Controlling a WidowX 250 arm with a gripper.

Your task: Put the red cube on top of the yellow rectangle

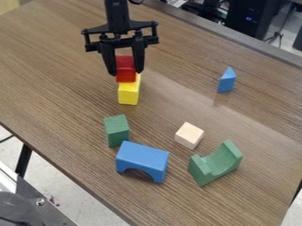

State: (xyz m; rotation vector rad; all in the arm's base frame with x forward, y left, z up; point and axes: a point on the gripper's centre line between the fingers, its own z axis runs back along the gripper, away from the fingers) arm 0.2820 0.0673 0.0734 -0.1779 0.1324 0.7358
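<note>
In the upper left of the camera view, the gripper [124, 70] hangs pointing down, its fingers on either side of the red cube [126, 69] and shut on it. Directly below the cube in the view is the yellow rectangle [128, 94], a block lying on the wooden table [65, 75]. The cube's lower edge overlaps the far part of the yellow block's top; whether they touch cannot be told. The gripper and cube hide the yellow block's far end.
Nearer the camera stand a green block [116, 130], a blue arch [142, 160], a pale wooden cube [189, 135] and a green curved block [216, 163]. A blue triangular block [227, 80] is off to the right. The table's far edge runs behind the arm.
</note>
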